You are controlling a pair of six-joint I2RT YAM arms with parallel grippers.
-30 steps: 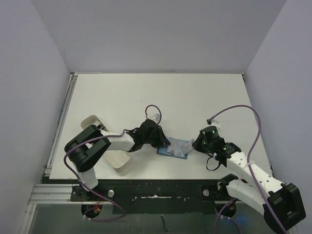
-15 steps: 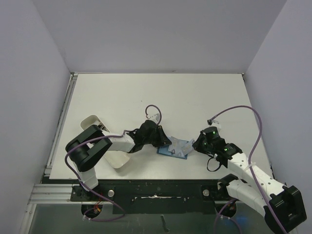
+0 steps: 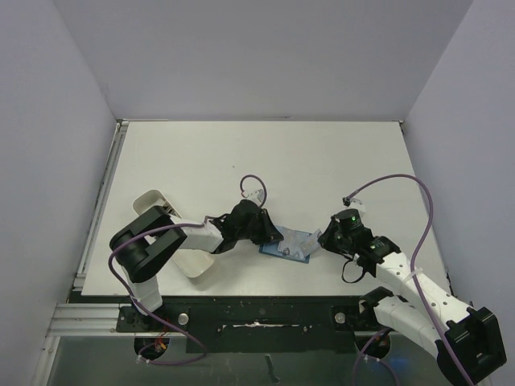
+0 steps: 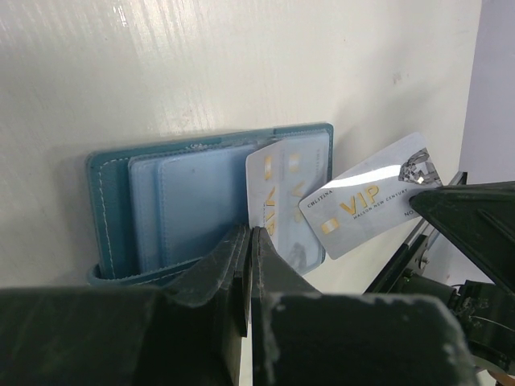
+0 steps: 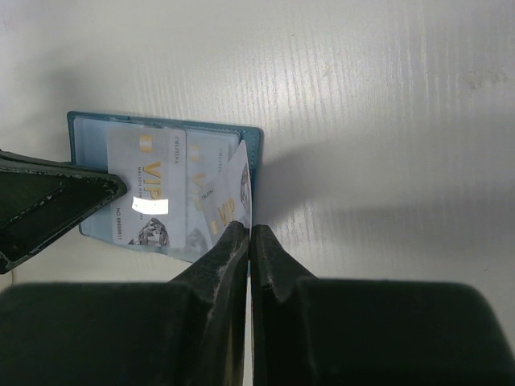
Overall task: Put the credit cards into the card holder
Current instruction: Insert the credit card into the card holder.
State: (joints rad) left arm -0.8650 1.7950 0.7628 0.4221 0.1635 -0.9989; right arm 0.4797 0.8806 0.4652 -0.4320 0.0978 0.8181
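The teal card holder (image 3: 286,248) lies open on the table between my two grippers, clear pockets up; it also shows in the left wrist view (image 4: 145,201) and the right wrist view (image 5: 88,133). My left gripper (image 3: 272,235) (image 4: 251,231) is shut on the edge of a pale VIP credit card (image 4: 269,193) (image 5: 149,189) that lies over the holder's pockets. My right gripper (image 3: 322,241) (image 5: 250,227) is shut on a second VIP credit card (image 5: 232,193) (image 4: 366,197), tilted over the holder's right edge.
A long white tray (image 3: 173,241) lies at the near left, partly under the left arm. The table's front edge is just below the holder. Purple cables loop off both wrists.
Almost nothing. Both grippers have stayed at the holder with their cards; the left wrist has only shifted very slightly.
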